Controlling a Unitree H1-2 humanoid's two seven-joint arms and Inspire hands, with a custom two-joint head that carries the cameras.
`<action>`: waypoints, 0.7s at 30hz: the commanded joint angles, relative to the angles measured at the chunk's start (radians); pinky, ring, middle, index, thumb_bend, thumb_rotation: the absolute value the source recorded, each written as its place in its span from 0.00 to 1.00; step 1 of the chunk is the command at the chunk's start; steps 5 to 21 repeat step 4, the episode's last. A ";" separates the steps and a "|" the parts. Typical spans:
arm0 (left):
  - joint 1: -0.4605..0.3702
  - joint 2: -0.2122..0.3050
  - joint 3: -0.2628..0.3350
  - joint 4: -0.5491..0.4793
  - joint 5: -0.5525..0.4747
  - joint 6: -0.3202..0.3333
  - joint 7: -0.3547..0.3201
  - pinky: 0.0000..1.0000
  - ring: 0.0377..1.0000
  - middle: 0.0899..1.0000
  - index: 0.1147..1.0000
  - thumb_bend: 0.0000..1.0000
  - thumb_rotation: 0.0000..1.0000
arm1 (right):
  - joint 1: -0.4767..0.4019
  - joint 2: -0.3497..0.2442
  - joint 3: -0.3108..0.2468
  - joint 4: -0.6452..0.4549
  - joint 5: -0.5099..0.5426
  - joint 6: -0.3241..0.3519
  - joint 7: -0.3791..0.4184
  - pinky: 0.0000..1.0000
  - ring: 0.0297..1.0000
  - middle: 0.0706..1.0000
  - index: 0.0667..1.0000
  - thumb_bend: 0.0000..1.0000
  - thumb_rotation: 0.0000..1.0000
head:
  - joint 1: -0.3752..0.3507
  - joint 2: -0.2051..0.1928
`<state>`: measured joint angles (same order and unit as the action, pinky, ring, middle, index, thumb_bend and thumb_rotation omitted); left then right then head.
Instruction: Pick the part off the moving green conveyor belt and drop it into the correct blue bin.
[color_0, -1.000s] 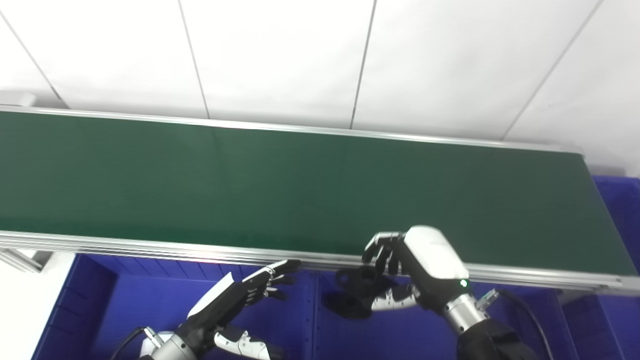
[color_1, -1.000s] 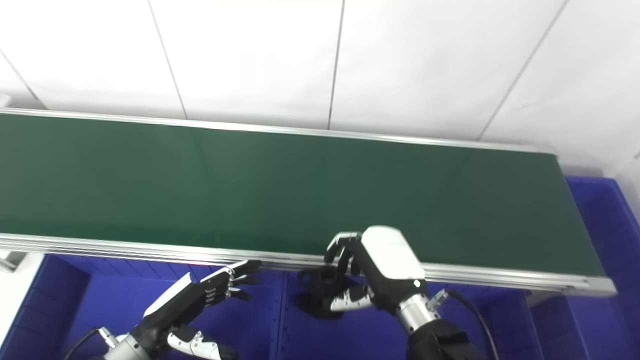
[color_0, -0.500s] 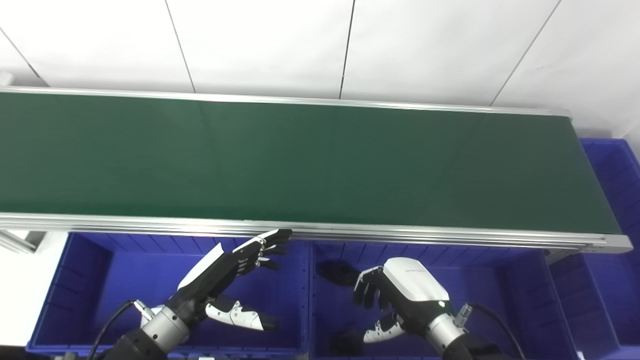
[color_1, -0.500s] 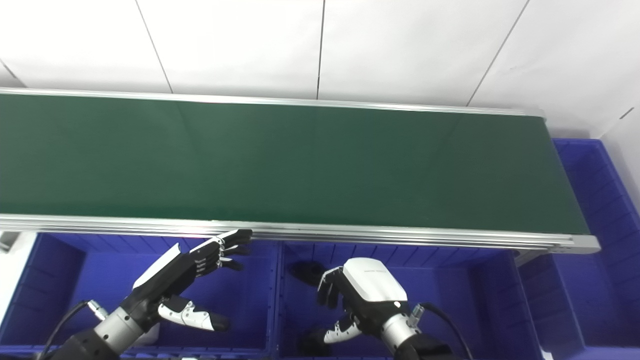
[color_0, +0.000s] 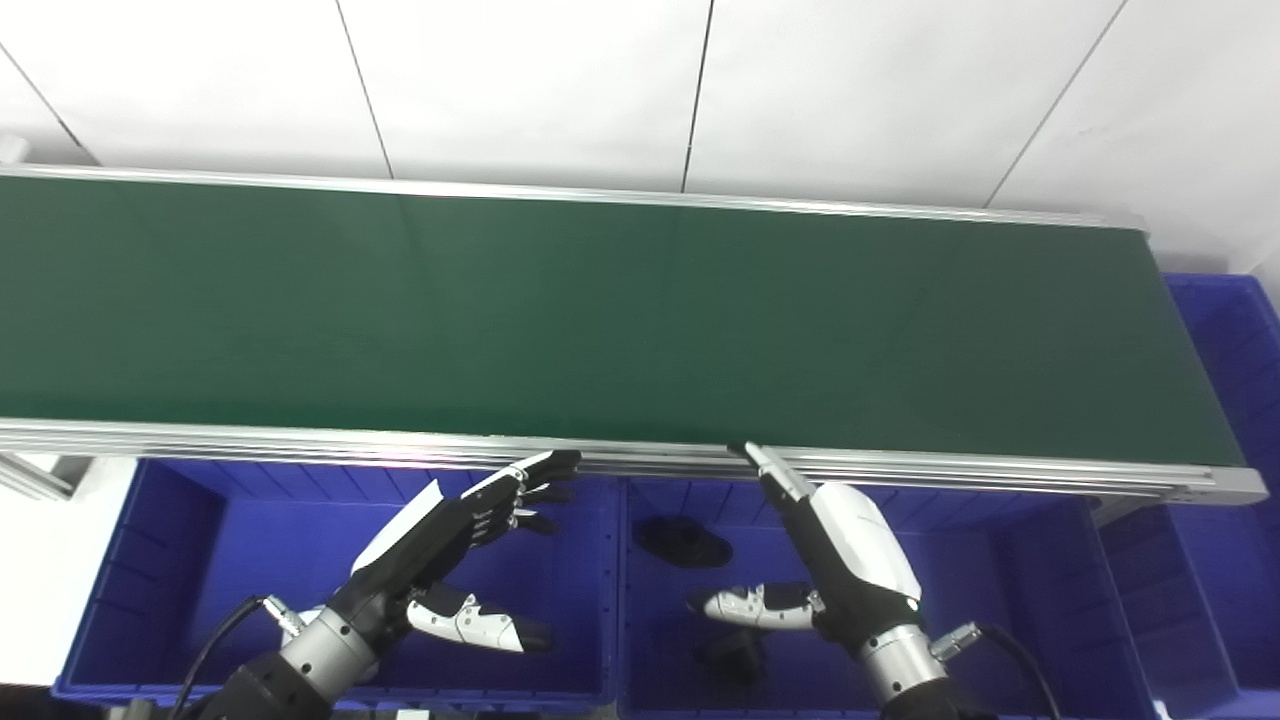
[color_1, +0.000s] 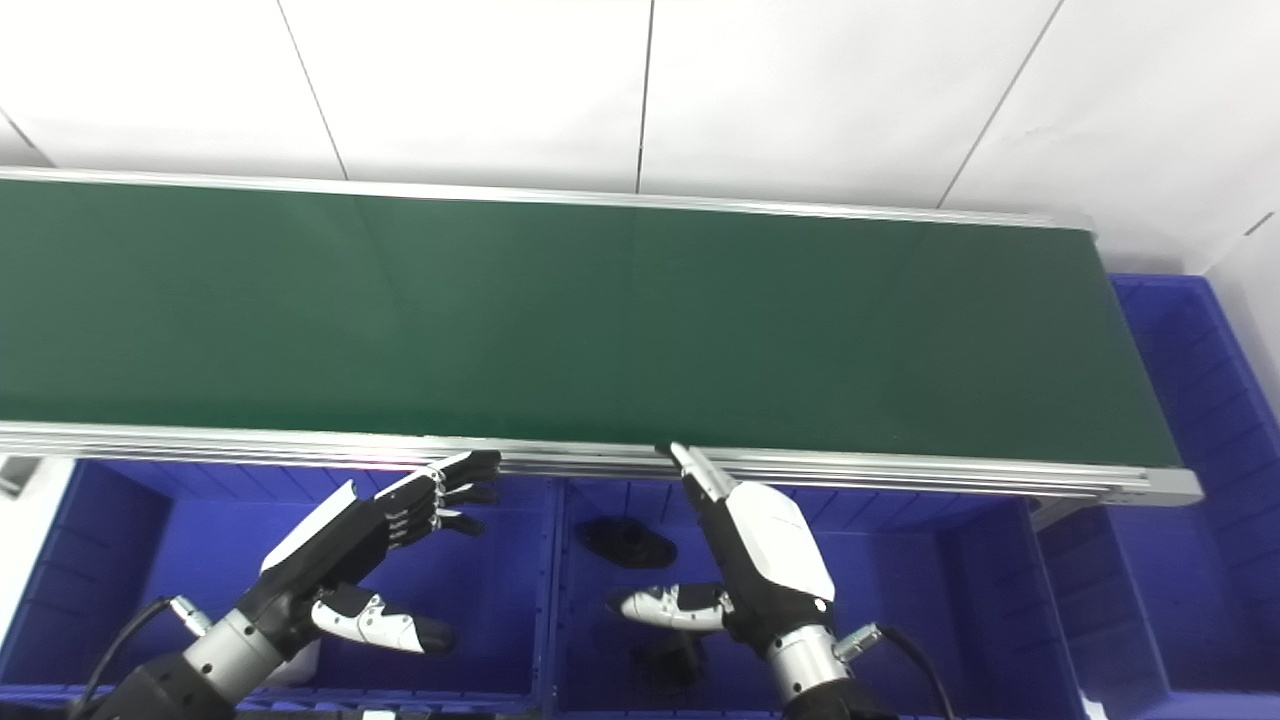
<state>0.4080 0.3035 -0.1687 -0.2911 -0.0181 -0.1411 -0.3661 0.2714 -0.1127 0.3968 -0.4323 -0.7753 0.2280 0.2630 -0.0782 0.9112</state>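
The green conveyor belt (color_0: 600, 310) runs across the view and carries no part. My right hand (color_0: 835, 560) is open and empty over the middle blue bin (color_0: 960, 530), fingers stretched up toward the belt's near rail. Two black parts lie in that bin: one (color_0: 685, 542) near its back left, another (color_0: 735, 655) low under my thumb. My left hand (color_0: 450, 530) is open and empty over the left blue bin (color_0: 250, 540), fingers pointing toward the rail.
The belt's metal near rail (color_0: 300, 440) runs just above both bins. Another blue bin (color_0: 1230, 330) stands past the belt's right end. A white tiled wall rises behind the belt.
The camera tilted down, bringing more of the bins into view. My right hand let go of the black part into the middle bin, then opened and stretched its fingers up. The left hand barely moved.
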 joint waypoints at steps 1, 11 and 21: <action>0.006 0.018 0.009 -0.034 -0.016 -0.002 0.000 0.75 0.87 0.91 0.90 0.74 0.41 | 0.021 0.016 0.011 -0.055 0.031 -0.034 -0.018 0.83 0.92 0.94 0.93 0.66 0.40 | 0.003 0.000; 0.008 0.020 0.012 -0.036 -0.016 0.001 0.002 0.75 0.87 0.91 0.90 0.74 0.41 | 0.053 0.036 0.024 -0.065 0.074 -0.029 -0.022 0.82 0.92 0.94 0.93 0.66 0.40 | 0.008 -0.001; 0.008 0.020 0.012 -0.036 -0.016 0.001 0.002 0.75 0.87 0.91 0.90 0.74 0.41 | 0.053 0.036 0.024 -0.065 0.074 -0.029 -0.022 0.82 0.92 0.94 0.93 0.66 0.40 | 0.008 -0.001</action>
